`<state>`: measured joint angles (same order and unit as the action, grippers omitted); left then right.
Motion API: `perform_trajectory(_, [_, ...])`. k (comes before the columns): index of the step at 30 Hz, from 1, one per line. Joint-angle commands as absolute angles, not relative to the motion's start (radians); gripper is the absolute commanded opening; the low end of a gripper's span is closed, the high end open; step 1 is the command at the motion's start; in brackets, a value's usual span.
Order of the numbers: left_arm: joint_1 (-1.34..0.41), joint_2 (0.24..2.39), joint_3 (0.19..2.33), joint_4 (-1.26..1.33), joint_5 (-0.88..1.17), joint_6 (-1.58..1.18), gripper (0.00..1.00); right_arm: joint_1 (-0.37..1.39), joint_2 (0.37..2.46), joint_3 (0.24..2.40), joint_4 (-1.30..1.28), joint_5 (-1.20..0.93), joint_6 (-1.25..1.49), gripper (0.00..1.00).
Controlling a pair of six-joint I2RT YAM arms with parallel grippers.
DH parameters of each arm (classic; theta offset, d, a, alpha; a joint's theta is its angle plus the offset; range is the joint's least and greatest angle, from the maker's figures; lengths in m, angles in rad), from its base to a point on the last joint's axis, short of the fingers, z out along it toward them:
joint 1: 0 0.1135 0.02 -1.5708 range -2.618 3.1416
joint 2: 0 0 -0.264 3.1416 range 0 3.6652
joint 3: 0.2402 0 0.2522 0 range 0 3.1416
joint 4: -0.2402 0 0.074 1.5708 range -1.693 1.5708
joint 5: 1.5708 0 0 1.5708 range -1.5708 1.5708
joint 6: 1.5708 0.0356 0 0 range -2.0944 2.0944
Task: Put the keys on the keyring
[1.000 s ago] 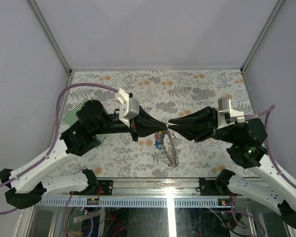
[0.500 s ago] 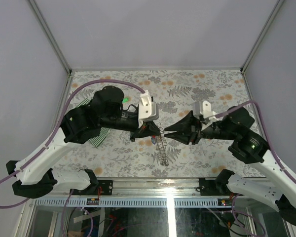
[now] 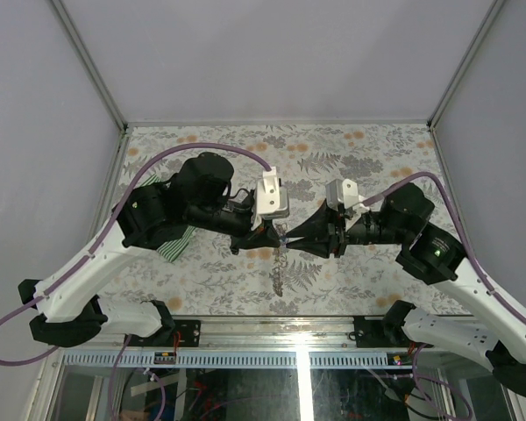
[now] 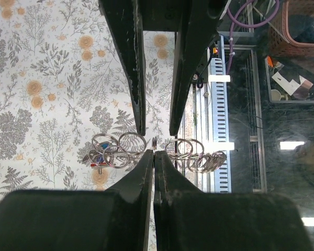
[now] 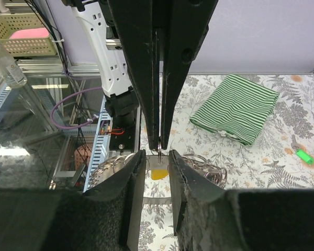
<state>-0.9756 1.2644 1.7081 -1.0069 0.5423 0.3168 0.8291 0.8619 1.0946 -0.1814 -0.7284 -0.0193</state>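
Observation:
My left gripper (image 3: pixel 277 233) is shut on one small ring of the keyring (image 3: pixel 279 267), whose grey chain of rings hangs down from the grip above the table. In the left wrist view the gripper (image 4: pixel 155 153) pinches that ring edge-on, with loops of the keyring (image 4: pixel 194 153) on either side and blue and red keys (image 4: pixel 98 158) among the left loops. My right gripper (image 3: pixel 289 235) faces it tip to tip. In the right wrist view the gripper (image 5: pixel 157 157) stands open, its fingers flanking the held ring, and a yellow key head (image 5: pixel 158 173) shows below. A green key (image 5: pixel 303 156) lies on the table.
A folded green-and-white striped cloth (image 5: pixel 235 112) lies on the flowered table (image 3: pixel 359 158) at the left, partly under the left arm (image 3: pixel 171 246). Metal frame posts and pale walls bound the table; the rail with both arm bases (image 3: pixel 298 338) runs along the near edge.
Both arms have swung and turned, so the meeting point of the two grippers has shifted slightly left. The chain has come down. The right jaws have opened a little.

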Motion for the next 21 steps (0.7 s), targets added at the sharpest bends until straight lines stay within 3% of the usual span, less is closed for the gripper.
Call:
perform_trajectory(1, [-0.982,1.259,1.761,-0.990,0.545,0.334,0.00,0.829,0.883,1.091,-0.132,-0.767,-0.024,0.31])
perform_trajectory(11, [-0.982,1.267,1.761,-0.988,0.549,0.337,0.00,0.829,0.925,1.089,-0.121,-0.787,-0.016,0.30])
perform_trajectory(17, [-0.982,1.270,1.762,-0.988,0.551,0.338,0.00,0.830,0.925,1.082,-0.117,-0.777,-0.018,0.16])
perform_trajectory(21, [-0.982,1.272,1.762,-0.988,0.546,0.340,0.00,0.829,0.916,1.080,-0.112,-0.764,-0.015,0.00])
